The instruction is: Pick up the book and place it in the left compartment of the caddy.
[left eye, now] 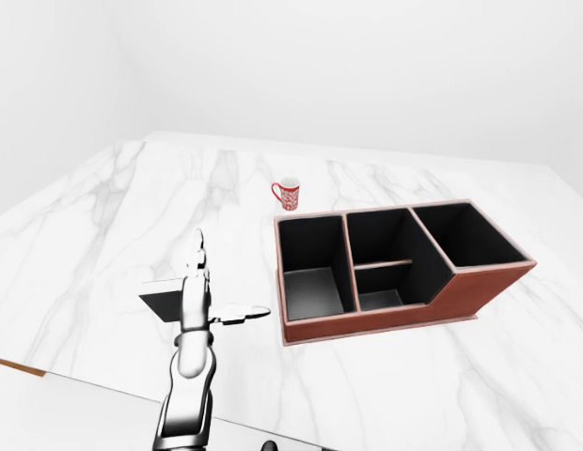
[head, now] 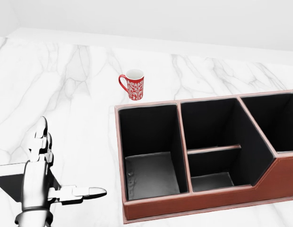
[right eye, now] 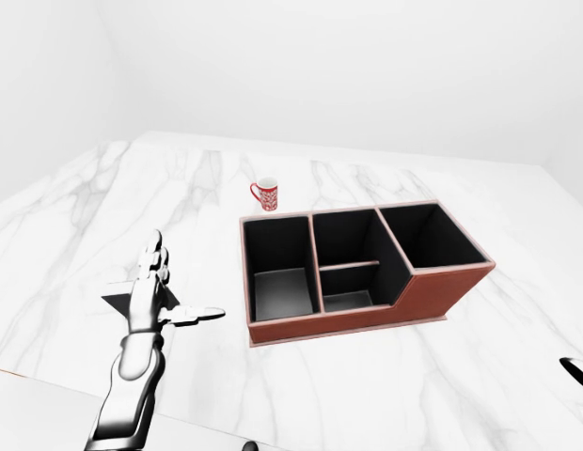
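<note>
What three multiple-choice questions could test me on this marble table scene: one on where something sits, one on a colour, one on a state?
1. In the head view, where is the mug relative to the caddy?
A. Above its left compartment
B. Inside its right compartment
C. Below it

2. What colour is the caddy's outside?
A. Blue
B. Reddish brown
C. Yellow

3. How is the left hand set?
A. Closed round the mug
B. Inside the caddy
C. Open, over the dark book

Answers: 1 A, the mug stands on the table past the caddy's top left edge. 2 B, its walls are reddish brown, the lining black. 3 C, the fingers are spread and grip nothing.
</note>
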Robot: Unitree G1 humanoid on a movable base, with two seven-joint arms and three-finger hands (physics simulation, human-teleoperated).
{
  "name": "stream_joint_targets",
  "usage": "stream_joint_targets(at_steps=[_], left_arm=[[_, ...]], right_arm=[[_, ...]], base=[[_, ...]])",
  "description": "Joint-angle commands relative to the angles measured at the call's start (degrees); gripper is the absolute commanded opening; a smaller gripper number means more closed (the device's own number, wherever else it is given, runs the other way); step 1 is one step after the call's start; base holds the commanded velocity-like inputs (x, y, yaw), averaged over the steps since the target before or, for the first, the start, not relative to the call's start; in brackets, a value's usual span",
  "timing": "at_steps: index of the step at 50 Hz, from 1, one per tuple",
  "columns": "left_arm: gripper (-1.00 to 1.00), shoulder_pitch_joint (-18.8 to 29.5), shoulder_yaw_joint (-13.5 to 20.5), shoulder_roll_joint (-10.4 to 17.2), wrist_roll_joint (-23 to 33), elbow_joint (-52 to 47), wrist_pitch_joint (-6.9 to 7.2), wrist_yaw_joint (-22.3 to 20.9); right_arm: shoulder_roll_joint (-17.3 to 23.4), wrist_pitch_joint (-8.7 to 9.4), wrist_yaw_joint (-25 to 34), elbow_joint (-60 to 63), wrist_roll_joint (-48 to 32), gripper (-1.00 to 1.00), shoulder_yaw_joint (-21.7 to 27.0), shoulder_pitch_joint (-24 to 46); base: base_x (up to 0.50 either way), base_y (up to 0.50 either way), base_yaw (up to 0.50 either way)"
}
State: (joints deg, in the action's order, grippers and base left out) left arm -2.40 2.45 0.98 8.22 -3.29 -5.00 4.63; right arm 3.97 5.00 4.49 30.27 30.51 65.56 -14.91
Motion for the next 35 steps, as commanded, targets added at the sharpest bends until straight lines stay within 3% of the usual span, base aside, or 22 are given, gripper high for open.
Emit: stream_joint_targets(at_steps=[1,5,22,24,25,26,28,35], left_arm=[[1.0,-1.25,0.43,0.08,12.38,-1.62,0.0,10.53],[1.0,-1.56,0.97,0.01,17.46,-2.73,0.0,15.61],[1.0,-1.49,3.04,0.22,20.53,-6.89,0.0,22.57],[1.0,-1.54,2.4,-0.12,26.6,-7.33,0.0,25.37],[1.0,-1.54,2.26,-0.02,26.78,-7.31,0.0,25.37],[1.0,-2.38,2.2,-0.81,32.83,-9.22,0.0,25.37],[1.0,-3.16,1.03,-0.45,37.03,-9.92,0.0,25.37],[1.0,-4.46,-0.16,-0.13,41.48,-12.3,0.0,25.37]], right_arm=[[0.01,0.0,0.02,-0.02,-0.11,1.0,-0.11,0.01],[0.04,0.0,-0.1,0.14,-0.11,1.0,-0.09,0.03],[-0.02,0.0,0.0,-0.02,-0.04,1.0,-0.03,-0.01],[-0.02,0.0,-0.05,0.18,0.08,1.0,0.03,-0.02],[-0.02,0.0,-0.05,0.19,0.08,1.0,0.04,-0.02],[-0.09,0.0,0.04,0.17,0.1,1.0,0.08,-0.08],[-0.02,0.0,0.04,0.05,0.06,1.0,0.05,-0.04],[-0.05,0.0,0.13,-0.28,-0.26,1.0,-0.12,0.02]], base=[[0.0,0.0,0.0],[0.0,0.0,0.0],[0.0,0.0,0.0],[0.0,0.0,0.0],[0.0,0.0,0.0],[0.0,0.0,0.0],[0.0,0.0,0.0],[0.0,0.0,0.0]])
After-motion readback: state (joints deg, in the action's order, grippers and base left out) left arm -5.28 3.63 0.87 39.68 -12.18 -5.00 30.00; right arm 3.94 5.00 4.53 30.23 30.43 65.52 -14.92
